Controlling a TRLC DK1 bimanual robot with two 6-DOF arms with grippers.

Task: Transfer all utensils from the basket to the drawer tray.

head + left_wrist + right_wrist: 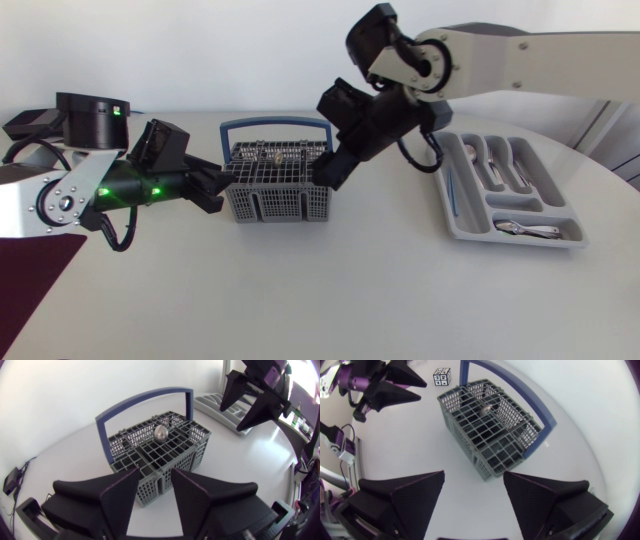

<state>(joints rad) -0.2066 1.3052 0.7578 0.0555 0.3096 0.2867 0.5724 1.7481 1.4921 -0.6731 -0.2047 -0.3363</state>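
White bench, pale wall behind it. The left claw (155, 472) stands wide and holds nothing. Its two wedge fingers are apart, with the near corner of the grey basket (275, 190) just ahead between them; I cannot tell whether either finger touches the mesh. Seen from the head camera, it sits at the basket's 9 o'clock. The right claw (335, 168) is wide and empty too, hanging by the basket's rim at about 3 o'clock and looking down on the cells. Inside the basket, toward its 12 o'clock side under the blue handle (275, 124), one spoon (160, 433) stands bowl-up. I see no other utensil there, though deep cells may hide some. Well apart, at the basket's 3 o'clock, lies the drawer tray (462, 228), with cutlery (497, 165) in its compartments.

By my judgement most of the job is done, and the step in hand is picking that spoon. Next, the right claw needs to centre over the bowl, drop between the cell walls, close on it and lift straight up so the stem clears the mesh. The left claw looks placed to steady the basket.
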